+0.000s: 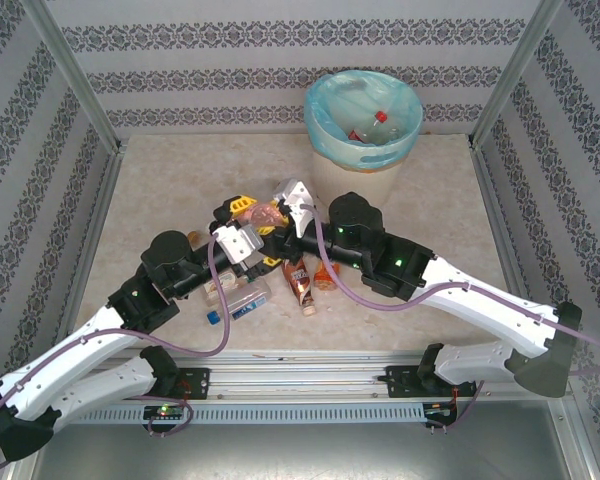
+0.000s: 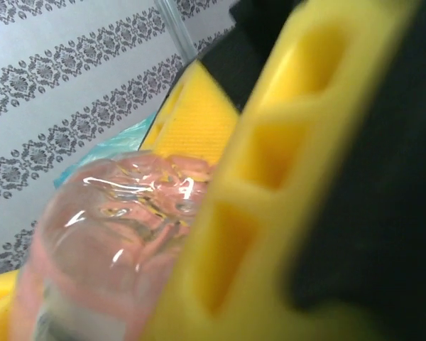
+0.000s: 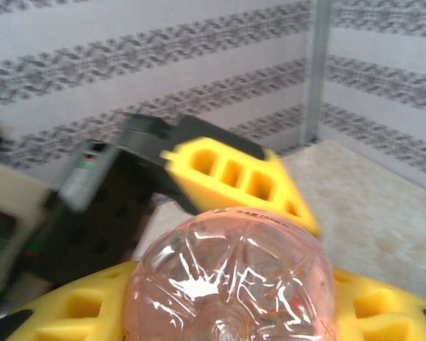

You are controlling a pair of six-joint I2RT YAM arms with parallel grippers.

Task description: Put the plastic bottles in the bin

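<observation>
Apparent hand-over above table [image 1: 430,200] centre | right pincer [image 3: 231,316] clamped on pink-tinted bottle [image 3: 227,263] | left pincer [image 2: 106,280] flanked the same bottle, grip or release not discernible | bin [image 1: 360,183] stood at far edge | risk: opposed pulls could twist the bottle free; a shallow hold could drop it short of the bin.

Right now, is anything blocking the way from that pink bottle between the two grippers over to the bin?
Nothing visible does. The stretch of table between the pink bottle and the bin is not bare, but what lies there is well below the grippers; the other bottles lie nearer the arms.
</observation>
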